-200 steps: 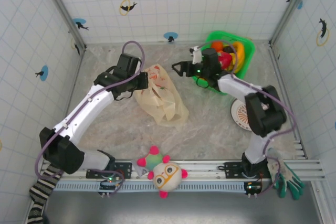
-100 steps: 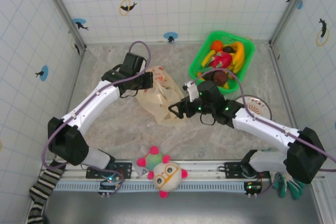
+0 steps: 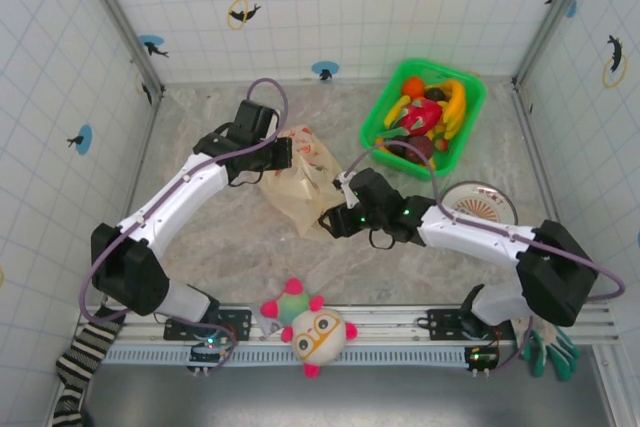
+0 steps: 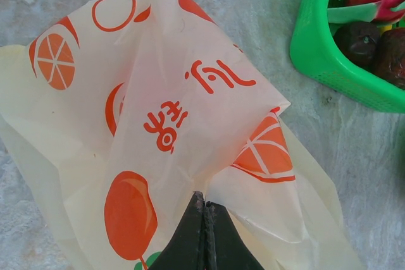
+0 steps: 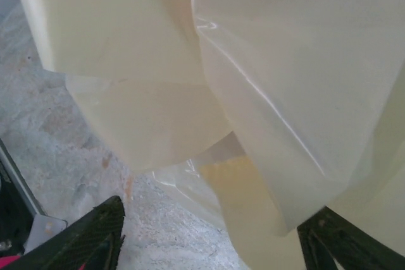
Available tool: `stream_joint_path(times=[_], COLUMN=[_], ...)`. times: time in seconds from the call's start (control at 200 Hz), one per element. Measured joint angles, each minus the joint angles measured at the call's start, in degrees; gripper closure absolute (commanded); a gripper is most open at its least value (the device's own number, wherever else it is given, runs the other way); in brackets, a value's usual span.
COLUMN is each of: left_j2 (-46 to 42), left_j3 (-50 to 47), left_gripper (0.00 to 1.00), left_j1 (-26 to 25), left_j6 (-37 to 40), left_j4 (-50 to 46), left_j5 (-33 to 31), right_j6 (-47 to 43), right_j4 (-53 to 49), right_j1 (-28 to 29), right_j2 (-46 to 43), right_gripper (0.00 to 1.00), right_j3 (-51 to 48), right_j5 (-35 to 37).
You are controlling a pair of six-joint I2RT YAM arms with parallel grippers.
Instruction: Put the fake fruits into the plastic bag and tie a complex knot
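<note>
Pinching the plastic bag [image 4: 190, 112], our left gripper [image 4: 204, 210] is clamped tight. Our right gripper [image 5: 215, 219] gapes empty before it, green basket [image 4: 310, 42] beyond.

From above and behind, the top camera takes in the whole table [image 3: 230, 237]; both wrist cameras crowd the plastic bag [image 4: 177, 112] closely.

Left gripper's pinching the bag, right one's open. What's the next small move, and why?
Probably close the right gripper on the plastic bag film between its open fingers: the left gripper pinches it, and the fake fruits sit in the green basket.
</note>
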Motion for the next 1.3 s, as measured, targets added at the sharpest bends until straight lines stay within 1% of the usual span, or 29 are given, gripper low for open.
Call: stream_joint_path(times=[0.05, 0.095, 0.17, 0.225, 0.255, 0.355, 0.42, 0.55, 0.61, 0.676, 0.761, 0.796, 0.836, 0.911, 0.986, 1.096, 1.126, 1.196, 1.301], left_j2=[0.0, 0.0, 0.0, -0.02, -0.04, -0.24, -0.46, -1.25, -1.95, -2.97, -3.43, -3.43, -3.43, -3.48, -4.17, -6.47, -7.32, -9.01, -9.99], left_j3=[0.0, 0.0, 0.0, 0.0, 0.0, 0.0, 0.0, -0.39, -1.25, -3.15, -4.92, -5.31, -5.62, -5.66, -5.66, -5.49, -5.31, -4.94, -4.9], left_gripper=[1.0, 1.0, 1.0, 1.0, 1.0, 1.0, 1.0, 1.0, 1.0, 1.0, 1.0, 0.96, 0.89, 0.68, 0.53, 0.43, 0.41, 0.33, 0.27], left_j1=[0.0, 0.0, 0.0, 0.0, 0.0, 0.0, 0.0, 0.0, 0.0, -0.04, -0.37, -0.66, -1.11, -2.1, -3.1, -5.35, -6.51, -9.68, -14.67], left_j6=[0.02, 0.02, 0.02, 0.13, 0.2, 0.24, 0.61, 2.34, 3.3, 4.31, 5.53, 6.21, 6.64, 8.07, 8.22, 8.02, 7.69, 7.02, 4.46], left_j4=[0.0, 0.0, -0.02, -0.04, -0.04, -0.26, -0.26, 0.04, 0.33, 1.29, 1.44, 1.57, 1.6, 1.64, 1.53, 1.11, 0.9, 0.5, -0.15], left_j5=[0.0, -0.02, -0.07, -0.22, -0.31, -0.92, -0.98, -0.44, 0.33, 1.53, 2.69, 3.19, 3.61, 4.22, 4.39, 1.84, 0.5, -2.25, -6.36], right_j6=[0.13, 0.22, -0.28, 0.48, 0.2, -0.81, -1.4, -2.56, -2.86, -3.06, -3.48, -3.72, -4.07, -4.33, -4.33, -4.35, -4.33, -4.31, -4.33], right_j4=[0.48, 1.05, 1.42, 1.42, 1.27, -0.39, -1.88, -3.21, -2.71, -1.95, -2.14, -2.4, -2.71, -2.8, -2.75, -2.82, -2.82, -2.8, -2.8], right_j1=[0.11, 0.11, 0.07, -0.02, -0.17, -1.33, -3.34, -9.99, -12.96, -15.1, -16.35, -16.55, -16.72, -16.81, -16.81, -16.81, -16.81, -16.81, -16.81], right_j2=[0.92, 1.77, 2.91, 3.13, 3.13, 1.75, -0.96, -8.76, -10.97, -11.47, -10.1, -9.35, -8.52, -8.09, -8.11, -8.11, -8.11, -8.09, -8.09], right_gripper=[0.42, 0.51, 0.74, 0.93, 1.0, 1.0, 1.0, 1.0, 1.0, 1.0, 1.0, 1.0, 1.0, 1.0, 1.0, 1.0, 1.0, 1.0, 1.0], right_j3=[0.22, 0.44, 0.87, 0.9, 0.9, 0.96, 0.94, 0.94, 0.96, 1.07, 1.88, 2.4, 3.15, 3.72, 3.72, 3.72, 3.72, 3.72, 3.72], right_j5=[0.37, 0.68, 1.01, 1.2, 1.29, 1.07, 0.24, -4.13, -6.14, -8.33, -10.8, -11.47, -12.13, -13.03, -13.81, -14.1, -14.16, -14.23, -14.23])
